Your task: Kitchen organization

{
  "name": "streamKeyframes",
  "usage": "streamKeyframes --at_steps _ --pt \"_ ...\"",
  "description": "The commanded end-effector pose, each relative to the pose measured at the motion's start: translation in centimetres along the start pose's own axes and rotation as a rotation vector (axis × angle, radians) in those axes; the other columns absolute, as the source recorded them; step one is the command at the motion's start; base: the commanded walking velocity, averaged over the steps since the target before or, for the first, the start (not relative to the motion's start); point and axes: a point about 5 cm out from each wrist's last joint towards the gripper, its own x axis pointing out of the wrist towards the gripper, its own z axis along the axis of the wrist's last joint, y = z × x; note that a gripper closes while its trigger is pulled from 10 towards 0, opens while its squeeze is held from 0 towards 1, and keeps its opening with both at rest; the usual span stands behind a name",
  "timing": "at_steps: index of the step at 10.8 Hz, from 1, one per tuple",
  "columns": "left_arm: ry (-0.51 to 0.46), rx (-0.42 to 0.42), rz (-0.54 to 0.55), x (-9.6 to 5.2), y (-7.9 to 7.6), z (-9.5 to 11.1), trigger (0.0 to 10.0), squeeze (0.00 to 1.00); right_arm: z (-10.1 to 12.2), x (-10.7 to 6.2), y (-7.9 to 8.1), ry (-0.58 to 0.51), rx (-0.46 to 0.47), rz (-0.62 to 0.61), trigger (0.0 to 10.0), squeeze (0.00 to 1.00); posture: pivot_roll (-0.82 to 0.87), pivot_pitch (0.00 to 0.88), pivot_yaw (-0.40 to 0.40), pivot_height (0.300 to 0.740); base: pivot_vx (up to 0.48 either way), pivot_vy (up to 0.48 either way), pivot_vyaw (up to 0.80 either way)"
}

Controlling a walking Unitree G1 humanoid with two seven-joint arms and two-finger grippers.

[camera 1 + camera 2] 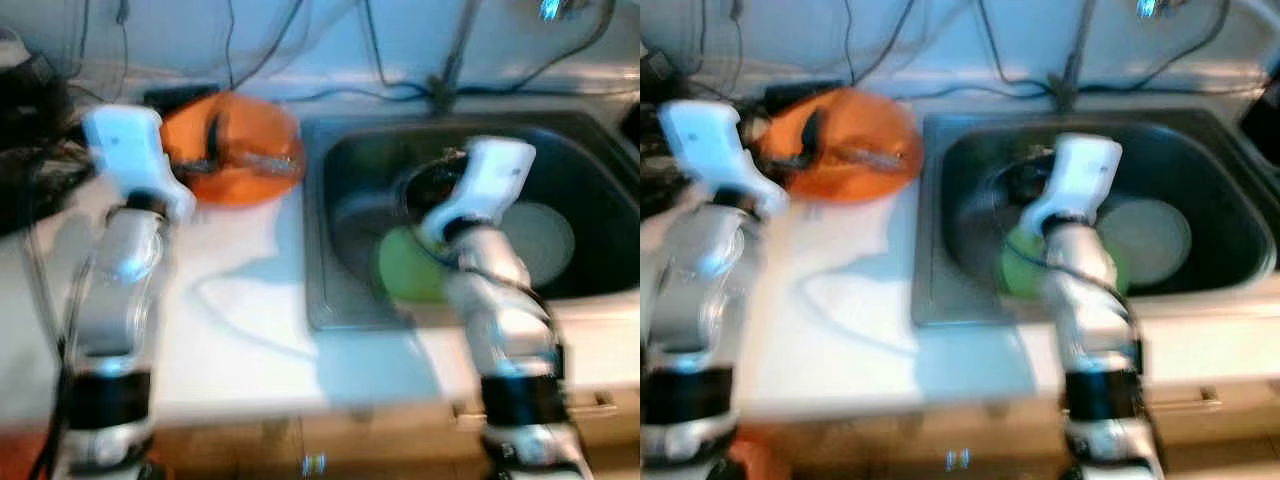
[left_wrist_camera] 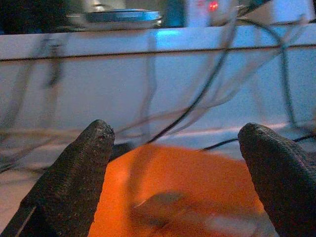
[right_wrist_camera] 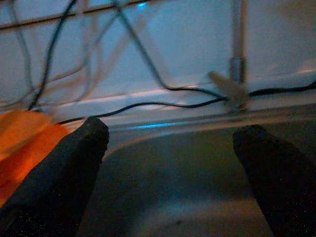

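1. A round orange plastic bowl (image 1: 235, 150) sits on the white countertop (image 1: 240, 320) just left of the sink, near the back wall.
2. The dark metal sink basin (image 1: 330, 290) is sunk into the counter to the right of the bowl; inside it lie a light green round plate (image 1: 405, 270) toward the front and a pale grey-white round plate (image 1: 545, 240) beside it, further right.
3. The left gripper (image 2: 180, 163) hangs over the near side of the orange bowl, its two black fingers (image 2: 74, 182) spread wide apart with nothing between them; the bowl's orange surface shows in the gap.
4. The right gripper (image 3: 170, 168) is held above the sink – its black fingers (image 3: 64, 173) are likewise spread and empty, pointing toward the basin's rear wall, with an edge of the orange bowl off to one side.
5. Both silver arms rise from the counter's front edge, the left arm's white wrist housing (image 1: 130, 150) beside the bowl, the right one (image 1: 490, 185) over the basin.
6. Black cables (image 3: 148, 74) run along the white wall behind the sink and bowl, and a dark object (image 1: 30, 150) stands at the counter's far left.
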Motion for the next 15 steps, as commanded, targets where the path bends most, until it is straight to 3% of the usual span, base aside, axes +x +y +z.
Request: streamKeyframes --at_steps 1,8,11,15 --pt "-0.005 -0.011 -0.038 0.1 -1.0 0.2 10.0 0.00 0.2 -0.1 -1.2 0.002 -0.015 -0.036 10.0 0.00 0.14 0.059 0.028 0.740 0.000 0.000 0.00" --pt "-0.002 -0.010 -0.042 0.1 -1.2 0.1 10.0 0.00 0.3 -0.1 -1.3 -0.010 -0.028 -0.039 10.0 0.00 0.14 0.061 0.034 0.740 0.000 0.000 0.00" --pt "0.033 -0.035 -0.117 -0.2 -2.5 -0.3 10.0 0.00 0.3 -0.1 -1.5 -0.002 -0.028 -0.044 10.0 0.00 0.14 0.067 0.034 0.740 0.000 0.000 0.00" --pt "0.058 -0.061 -0.096 0.0 -2.1 -0.5 10.0 0.00 0.3 -0.1 -1.5 0.002 -0.028 -0.040 10.0 0.00 0.14 0.066 0.034 0.740 0.000 0.000 0.00"
